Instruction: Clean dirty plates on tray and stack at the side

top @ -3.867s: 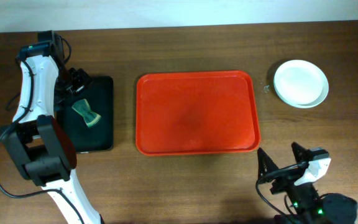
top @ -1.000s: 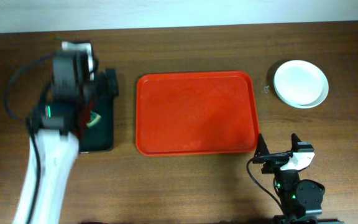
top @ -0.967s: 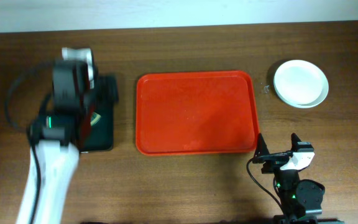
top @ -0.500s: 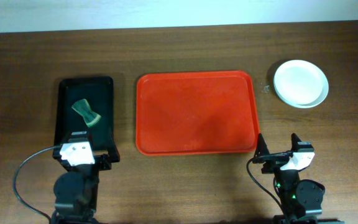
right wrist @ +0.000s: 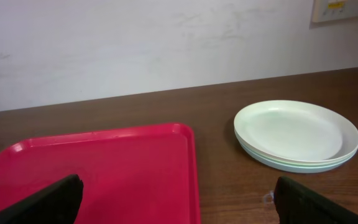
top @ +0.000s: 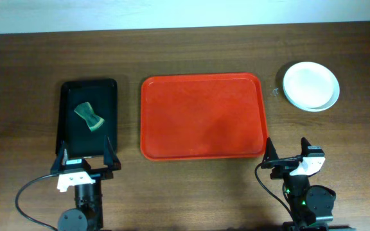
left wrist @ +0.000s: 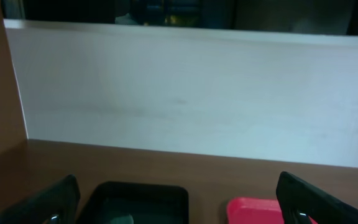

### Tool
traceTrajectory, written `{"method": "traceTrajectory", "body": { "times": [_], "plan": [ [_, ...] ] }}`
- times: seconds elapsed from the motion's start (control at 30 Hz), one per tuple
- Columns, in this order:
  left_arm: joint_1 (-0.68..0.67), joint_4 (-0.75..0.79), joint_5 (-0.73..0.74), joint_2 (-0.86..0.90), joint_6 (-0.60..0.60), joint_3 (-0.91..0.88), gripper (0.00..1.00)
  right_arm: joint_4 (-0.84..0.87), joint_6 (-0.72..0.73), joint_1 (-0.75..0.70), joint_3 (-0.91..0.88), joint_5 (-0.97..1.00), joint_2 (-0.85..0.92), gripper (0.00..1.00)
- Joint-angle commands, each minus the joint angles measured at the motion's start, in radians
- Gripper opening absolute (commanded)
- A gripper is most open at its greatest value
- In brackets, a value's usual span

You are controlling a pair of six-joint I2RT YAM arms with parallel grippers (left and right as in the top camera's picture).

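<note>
Brown wooden desk: at its near edge the left gripper and right gripper both stand with fingers spread apart. The red tray lies mid-desk. The plates sit stacked near the far right corner. A green sponge lies in the black tray toward the left edge.

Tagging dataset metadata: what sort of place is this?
Probably a robotics lab bench, not a kitchen: wooden table against a blank white wall, left gripper and right gripper open at its edge, a red tray and stacked plates as props.
</note>
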Motion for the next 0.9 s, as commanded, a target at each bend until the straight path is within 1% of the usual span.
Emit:
{"method": "traceTrajectory", "body": {
  "times": [0.0,0.1,0.17,0.3,0.4,0.87],
  "plan": [
    [0.002,0.018,0.042,-0.04,0.015,-0.064,0.99,-0.001,0.0,-0.005,-0.009,-0.003,-0.006,0.98],
    [0.003,0.006,0.05,-0.04,0.016,-0.064,0.99,0.0,0.0,-0.005,-0.009,-0.002,-0.007,0.99],
    [0.003,-0.034,0.051,-0.04,0.016,-0.064,0.99,0.0,0.0,-0.005,-0.009,-0.002,-0.006,0.99],
    [0.003,-0.217,0.051,-0.04,0.016,-0.064,0.99,0.0,0.0,-0.005,-0.009,-0.003,-0.006,0.99],
    [0.003,-0.232,0.15,-0.04,0.109,-0.064,0.99,0.0,0.0,-0.005,-0.009,-0.002,-0.006,0.99],
    [0.003,-0.232,0.156,-0.04,0.11,-0.064,0.99,-0.001,0.0,-0.005,-0.009,-0.002,-0.006,0.99]
  ]
}}
